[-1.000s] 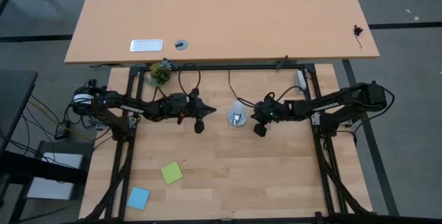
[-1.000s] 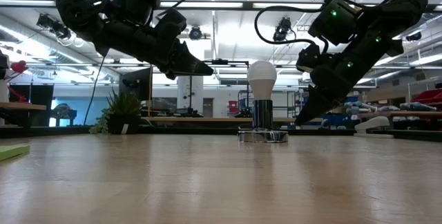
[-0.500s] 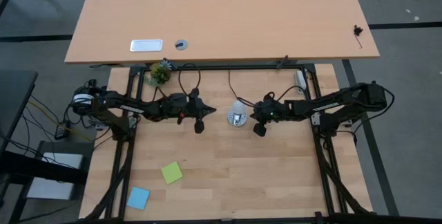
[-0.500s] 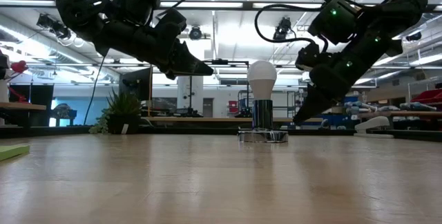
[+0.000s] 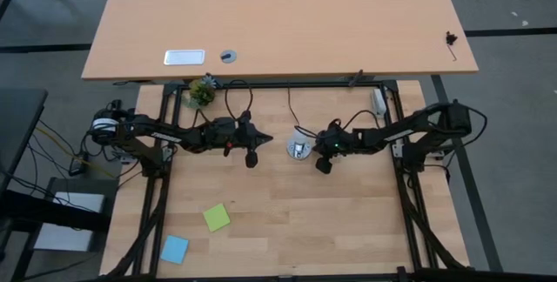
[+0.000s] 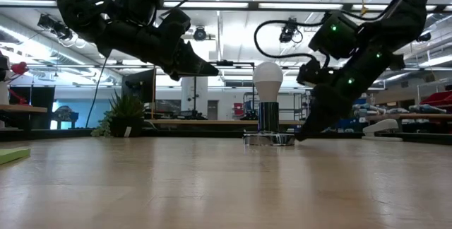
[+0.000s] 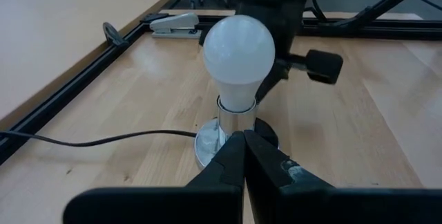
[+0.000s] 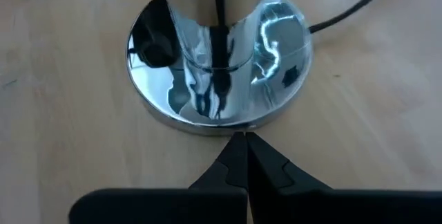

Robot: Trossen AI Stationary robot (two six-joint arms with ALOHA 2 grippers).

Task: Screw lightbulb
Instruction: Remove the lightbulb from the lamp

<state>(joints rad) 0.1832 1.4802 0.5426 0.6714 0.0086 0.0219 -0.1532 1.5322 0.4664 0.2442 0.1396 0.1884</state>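
A: Where's the bulb [image 6: 268, 80]?
B: Upright in the socket [image 8: 219, 72] on the surface [image 5: 287, 212]. Right gripper [image 8: 239, 143] pinched empty at its base; left gripper [image 7: 243, 141] closed, hovering.
A: Advice?
B: Pin the socket before twisting.

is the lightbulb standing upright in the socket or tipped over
Upright: the lightbulb stands vertically in the silver socket, glass end up, with no gripper touching it.
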